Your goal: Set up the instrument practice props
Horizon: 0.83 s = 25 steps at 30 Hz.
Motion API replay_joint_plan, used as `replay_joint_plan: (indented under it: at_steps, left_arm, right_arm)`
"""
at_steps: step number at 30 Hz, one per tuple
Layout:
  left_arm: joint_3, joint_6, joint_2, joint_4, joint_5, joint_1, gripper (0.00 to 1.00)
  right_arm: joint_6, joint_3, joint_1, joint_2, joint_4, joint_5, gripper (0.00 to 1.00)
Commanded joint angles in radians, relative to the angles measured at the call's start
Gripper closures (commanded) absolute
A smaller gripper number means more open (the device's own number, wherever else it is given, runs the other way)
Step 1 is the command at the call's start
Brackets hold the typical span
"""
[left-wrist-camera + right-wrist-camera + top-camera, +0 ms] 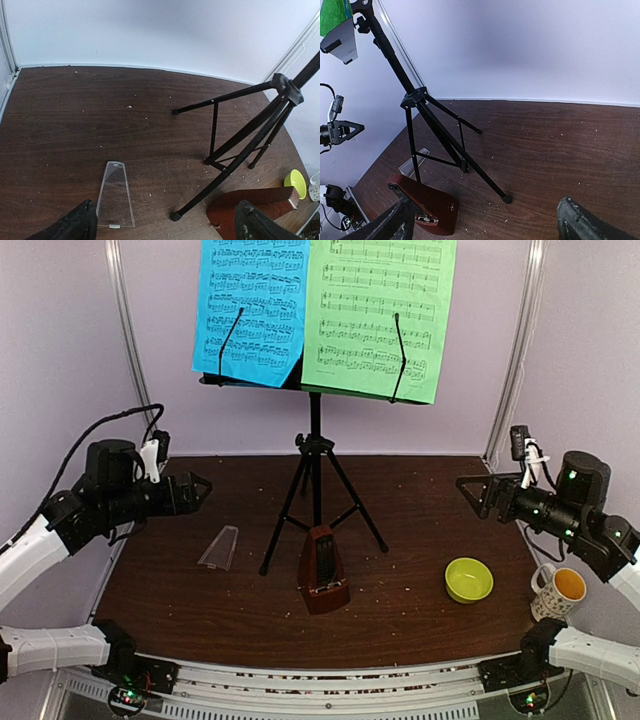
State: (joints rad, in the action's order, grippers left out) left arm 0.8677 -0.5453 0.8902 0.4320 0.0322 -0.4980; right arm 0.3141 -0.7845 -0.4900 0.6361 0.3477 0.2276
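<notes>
Yellow-green bowl (pixel 468 580) on the dark wooden table (pixel 420 500) — spotted mug (pixel 556 591) just right of it.

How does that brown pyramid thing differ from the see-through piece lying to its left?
The metronome is opaque reddish-brown, while the clear cover is transparent. The metronome stands upright in front of the music stand and its legs. The clear cover lies flat, off to the left of those legs. Both taper toward one end and rest on the table.
</notes>
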Motion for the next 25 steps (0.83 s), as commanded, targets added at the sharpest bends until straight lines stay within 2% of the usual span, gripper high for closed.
replay_joint_plan:
  at_steps: [1, 10, 25]
  left_arm:
    - [-0.051, -0.074, -0.038, -0.007, 0.063, 0.006, 0.02]
    - [-0.137, -0.119, -0.054, -0.027, 0.077, 0.006, 0.02]
    - [-0.105, -0.11, -0.031, -0.011, 0.101, 0.007, 0.02]
  right_arm:
    - [0.046, 0.039, 0.009, -0.039, -0.043, 0.004, 0.0]
    - [0.105, 0.148, 0.02, -0.046, -0.134, 0.028, 0.0]
    - [0.115, 0.168, 0.032, -0.038, -0.154, 0.038, 0.0]
